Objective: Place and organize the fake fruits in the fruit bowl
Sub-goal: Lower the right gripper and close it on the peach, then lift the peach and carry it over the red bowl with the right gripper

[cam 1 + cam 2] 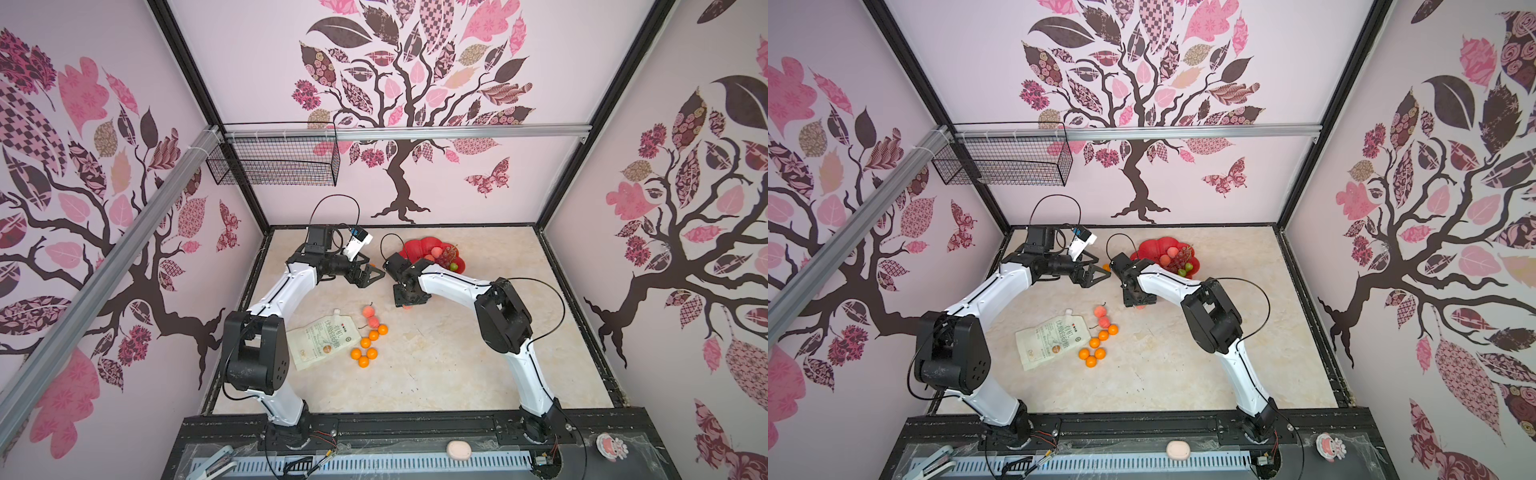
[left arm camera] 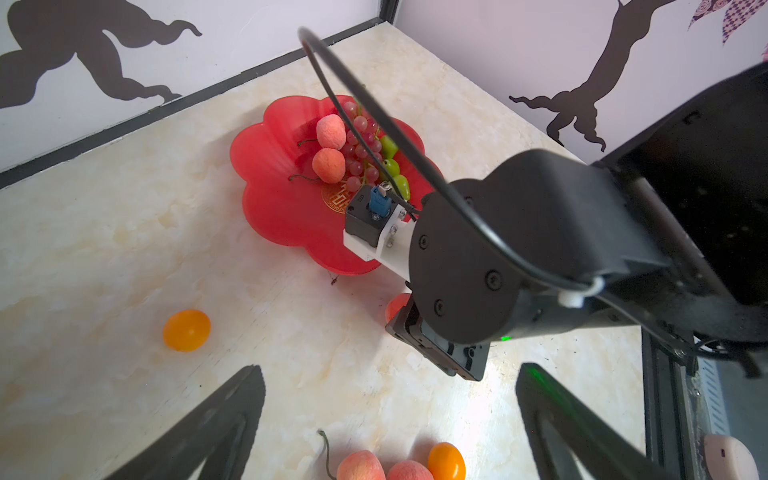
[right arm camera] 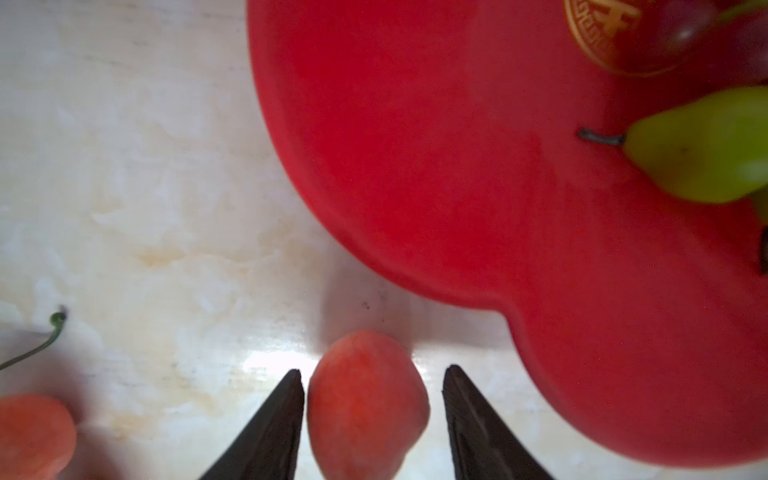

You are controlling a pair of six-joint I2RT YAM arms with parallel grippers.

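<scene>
The red flower-shaped fruit bowl [image 1: 413,249] [image 1: 1148,249] [image 2: 270,203] [image 3: 415,166] sits at the back of the table. It holds two peaches [image 2: 329,147], a grape bunch [image 2: 361,149] and green pears [image 2: 390,166]. My right gripper [image 1: 405,306] [image 3: 372,370] points down just in front of the bowl. It is open around a peach [image 3: 365,407] on the table, and a gap shows at one finger. My left gripper [image 1: 372,276] [image 2: 390,395] hangs open and empty to its left. Several oranges [image 1: 368,345] and two peaches [image 1: 370,316] lie mid-table. One lone orange [image 2: 187,330] lies apart from them.
A flat white printed pouch [image 1: 322,338] lies beside the oranges near the left arm. A black wire basket [image 1: 274,162] hangs on the back-left rail. A pink oval object [image 1: 458,450] rests on the front ledge. Walls enclose the table on three sides.
</scene>
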